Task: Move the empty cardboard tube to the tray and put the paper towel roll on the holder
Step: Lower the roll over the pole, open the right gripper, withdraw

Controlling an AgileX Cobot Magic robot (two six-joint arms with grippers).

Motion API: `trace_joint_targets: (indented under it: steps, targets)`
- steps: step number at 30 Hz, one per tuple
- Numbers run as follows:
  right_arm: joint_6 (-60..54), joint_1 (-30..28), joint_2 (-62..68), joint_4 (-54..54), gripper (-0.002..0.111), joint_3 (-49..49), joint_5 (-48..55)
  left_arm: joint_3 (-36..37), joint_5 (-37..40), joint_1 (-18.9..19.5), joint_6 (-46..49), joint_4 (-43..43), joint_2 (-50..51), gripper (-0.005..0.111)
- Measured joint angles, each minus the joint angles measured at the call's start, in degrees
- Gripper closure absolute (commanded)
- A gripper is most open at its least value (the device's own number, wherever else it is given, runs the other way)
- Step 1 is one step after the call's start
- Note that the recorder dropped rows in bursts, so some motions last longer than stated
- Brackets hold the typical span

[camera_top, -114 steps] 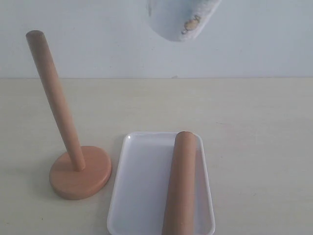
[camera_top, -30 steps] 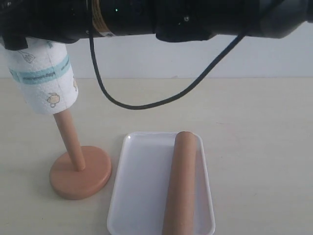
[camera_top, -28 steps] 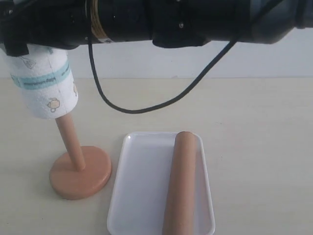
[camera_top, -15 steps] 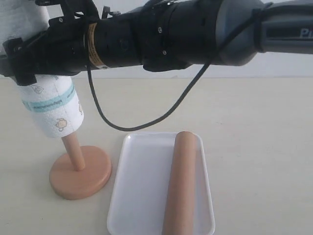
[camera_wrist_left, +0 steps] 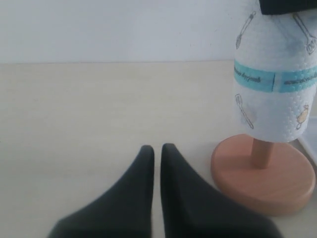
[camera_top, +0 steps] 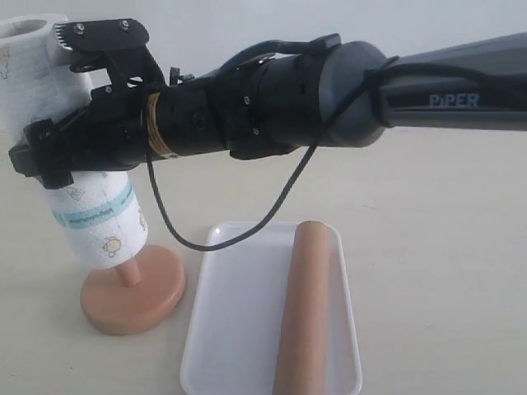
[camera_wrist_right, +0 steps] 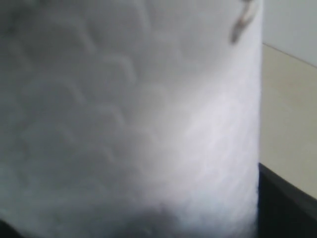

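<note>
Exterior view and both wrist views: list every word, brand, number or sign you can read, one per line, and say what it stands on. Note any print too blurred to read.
"PiPER": on the grey link of the right arm.
Teal band on the paper towel roll: a line of writing, too small and blurred to read.
Yellow ring label nearer that arm's wrist: too small to read.
Right wrist view: no text.

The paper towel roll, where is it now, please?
The paper towel roll is on the exterior view's left, threaded on the holder, just above its base, gripped by the right claw, left of the tray.
</note>
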Motion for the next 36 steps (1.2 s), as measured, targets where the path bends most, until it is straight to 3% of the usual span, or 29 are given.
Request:
trace_joint_targets:
  steps: [13, 15, 17, 18, 19, 20, 29, 36]
  targets:
    - [-6.44, 0.00, 1.11, 5.28, 0.107, 5.96, -0.47, 0.00, 0.00, 0.00, 0.00, 0.00, 0.00, 0.103]
    - [-8.38, 0.10, 1.23, 7.19, 0.092, 7.34, 0.09, 0.00, 0.00, 0.00, 0.00, 0.00, 0.00, 0.103]
    - [-8.58, 0.10, 1.33, 7.65, 0.063, 7.78, 0.24, 0.00, 0.00, 0.00, 0.00, 0.00, 0.00, 0.103]
    - [-8.58, 0.10, 1.33, 7.65, 0.038, 7.91, 0.24, 0.00, 0.00, 0.00, 0.00, 0.00, 0.00, 0.103]
    - [-8.58, 0.10, 1.33, 7.65, 0.025, 8.04, 0.48, 0.00, 0.00, 0.00, 0.00, 0.00, 0.00, 0.103]
    - [-8.58, 0.10, 1.33, 7.65, 0.004, 8.12, 0.48, 0.00, 0.00, 0.00, 0.00, 0.00, 0.00, 0.103]
    - [-3.86, 0.10, 0.60, 6.36, 0.003, 8.17, -1.00, 0.00, 0.00, 0.00, 0.00, 0.00, 0.00, 0.103]
    - [4.14, 0.10, -4.85, -2.44, 0.003, 8.17, -1.77, 0.00, 0.00, 0.00, 0.00, 0.00, 0.00, 0.103]
